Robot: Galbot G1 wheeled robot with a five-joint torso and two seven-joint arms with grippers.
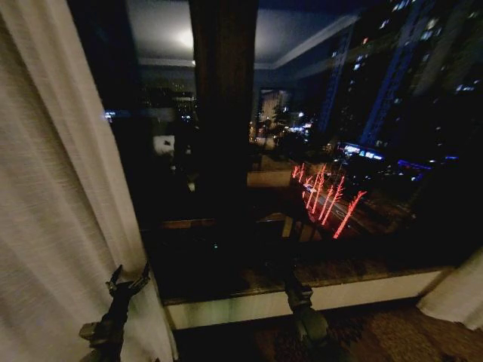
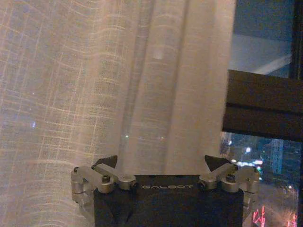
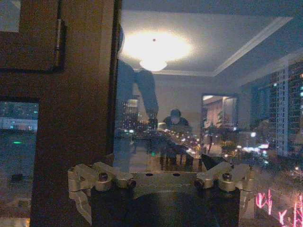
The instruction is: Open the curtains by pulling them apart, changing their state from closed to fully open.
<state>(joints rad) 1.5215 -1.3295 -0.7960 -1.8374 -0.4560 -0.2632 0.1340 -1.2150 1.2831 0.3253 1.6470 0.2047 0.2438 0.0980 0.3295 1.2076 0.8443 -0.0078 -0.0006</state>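
The left curtain (image 1: 53,188) hangs as a sheer cream panel drawn to the left side of the window. A corner of the right curtain (image 1: 456,298) shows at the far lower right, so dark glass lies bare between them. My left gripper (image 1: 127,281) is raised at the left panel's inner edge. In the left wrist view it (image 2: 161,164) is open, with the pleated fabric (image 2: 94,85) close ahead of its fingers. My right gripper (image 1: 294,283) is low before the sill. In the right wrist view it (image 3: 158,163) is open and holds nothing, facing the glass.
A dark wooden window post (image 1: 223,113) stands upright mid-window and also fills one side of the right wrist view (image 3: 75,118). A pale sill (image 1: 362,290) runs below the glass, with patterned carpet (image 1: 377,332) under it. The glass reflects the lit room.
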